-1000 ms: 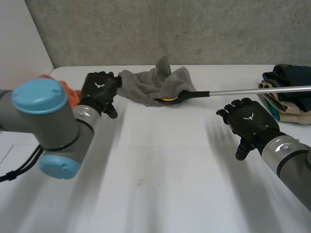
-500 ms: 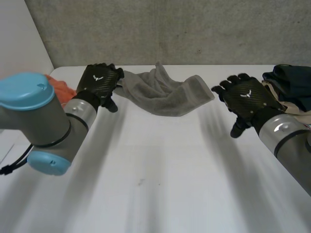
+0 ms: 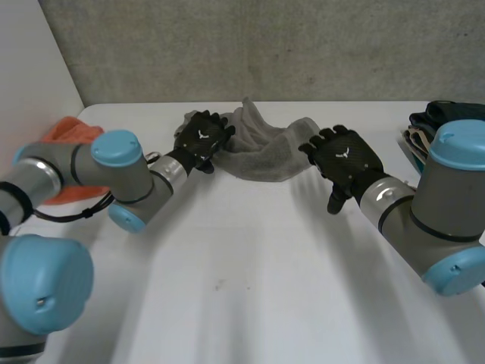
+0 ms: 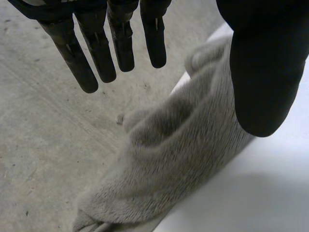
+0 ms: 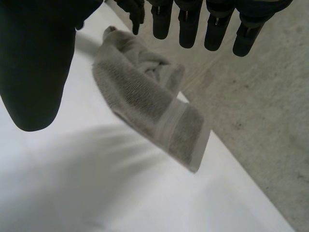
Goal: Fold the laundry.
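A crumpled grey towel (image 3: 265, 152) lies at the far edge of the white table (image 3: 242, 288), its long axis running side to side, and your two hands bracket it. The left hand (image 3: 203, 140) sits at the towel's left end and the right hand (image 3: 342, 159) at its right end, the left lower and nearer. In the wrist views both hands' fingers (image 4: 120, 43) (image 5: 188, 24) are straight and spread, thumbs apart, holding nothing. Whether either touches the cloth cannot be told. Your next move likely turns on this: the towel lies lengthwise between the hands, so each can take its own end. An orange cloth (image 3: 64, 140) lies well left of the towel, a clothes pile (image 3: 447, 129) well right.
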